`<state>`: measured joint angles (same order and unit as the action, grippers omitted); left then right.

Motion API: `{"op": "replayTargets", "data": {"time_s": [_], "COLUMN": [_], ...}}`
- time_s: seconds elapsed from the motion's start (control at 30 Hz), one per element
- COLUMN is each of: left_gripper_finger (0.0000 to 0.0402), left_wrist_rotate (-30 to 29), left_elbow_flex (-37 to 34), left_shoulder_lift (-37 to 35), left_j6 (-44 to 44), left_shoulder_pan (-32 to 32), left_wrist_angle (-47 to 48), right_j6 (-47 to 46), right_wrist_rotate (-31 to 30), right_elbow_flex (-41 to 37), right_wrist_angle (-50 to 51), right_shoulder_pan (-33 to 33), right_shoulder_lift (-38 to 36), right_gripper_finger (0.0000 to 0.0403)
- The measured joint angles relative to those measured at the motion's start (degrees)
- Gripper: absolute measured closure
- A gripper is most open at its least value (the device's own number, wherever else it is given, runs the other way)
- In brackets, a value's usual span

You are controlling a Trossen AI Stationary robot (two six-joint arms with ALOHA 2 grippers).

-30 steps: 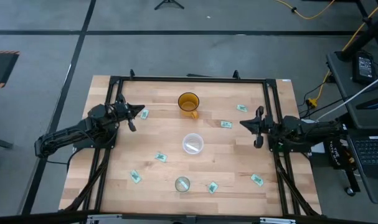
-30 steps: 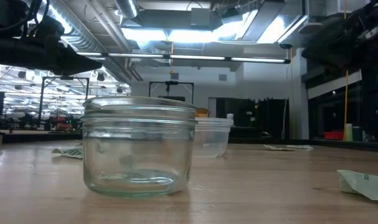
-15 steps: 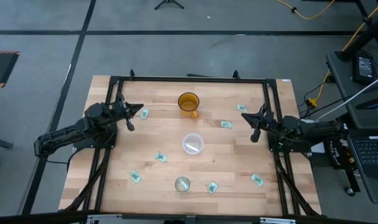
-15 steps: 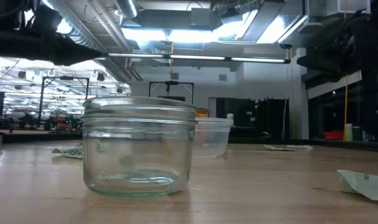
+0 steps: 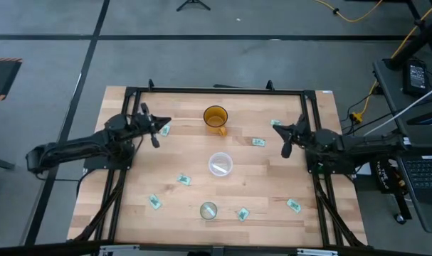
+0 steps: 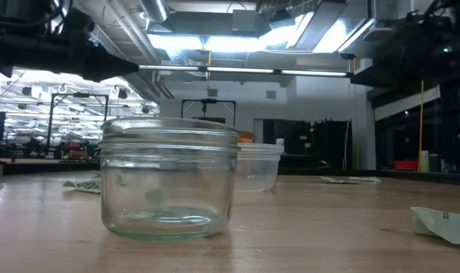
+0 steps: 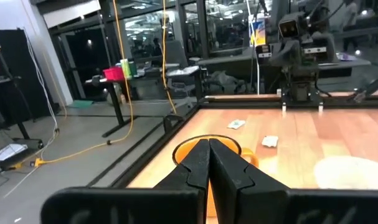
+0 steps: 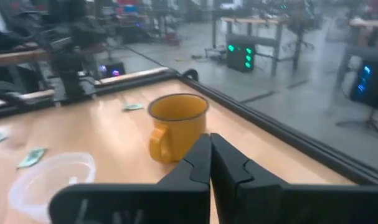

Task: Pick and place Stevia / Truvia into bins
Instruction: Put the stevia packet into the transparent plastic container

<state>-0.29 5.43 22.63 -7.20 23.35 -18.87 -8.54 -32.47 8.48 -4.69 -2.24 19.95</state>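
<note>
Several green-and-white Stevia sachets lie flat on the wooden table, among them one [image 5: 165, 131] by the left arm, one [image 5: 275, 124] by the right arm and one [image 5: 258, 142]. The wider clear bin [image 5: 220, 164] stands mid-table. The small greenish glass bin [image 5: 209, 210] stands near the near edge and fills the low view [image 6: 169, 178]. My left gripper [image 5: 164, 124] [image 7: 207, 163] hovers shut above the far-left sachet. My right gripper [image 5: 276, 128] [image 8: 209, 158] hovers shut by the far-right sachet. Both point toward the table's middle.
An orange mug [image 5: 216, 119] stands near the far edge between the two grippers and shows ahead of the fingers in both wrist views [image 8: 176, 124]. A black frame [image 5: 216, 91] runs round the table. More sachets [image 5: 183, 180] [image 5: 294, 205] lie toward the near edge.
My left gripper has moved a little toward the table's right, over the far-left sachet. My right gripper has moved toward the far edge and turned about its own axis. The sachets, the bins and the mug have stayed in place.
</note>
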Motion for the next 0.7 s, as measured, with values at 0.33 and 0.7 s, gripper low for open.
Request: {"op": "replayTargets", "data": {"time_s": [0.33, 0.7], "left_gripper_finger": [0.0396, 0.0396], "left_wrist_rotate": [0.06, 0.05], "left_elbow_flex": [0.00, 5.21], "left_shoulder_lift": [15.85, 28.23], "left_j6": [0.47, 4.06], "left_shoulder_pan": [0.00, 0.00], "left_wrist_angle": [-15.23, -15.61], "right_j6": [-12.40, -27.28], "right_wrist_rotate": [-3.98, -3.87], "right_elbow_flex": [14.95, 29.65], "right_wrist_angle": [20.20, 39.85], "right_shoulder_pan": [3.94, 4.28], "right_shoulder_lift": [14.82, 29.96], "right_gripper_finger": [0.0400, 0.0399]}}
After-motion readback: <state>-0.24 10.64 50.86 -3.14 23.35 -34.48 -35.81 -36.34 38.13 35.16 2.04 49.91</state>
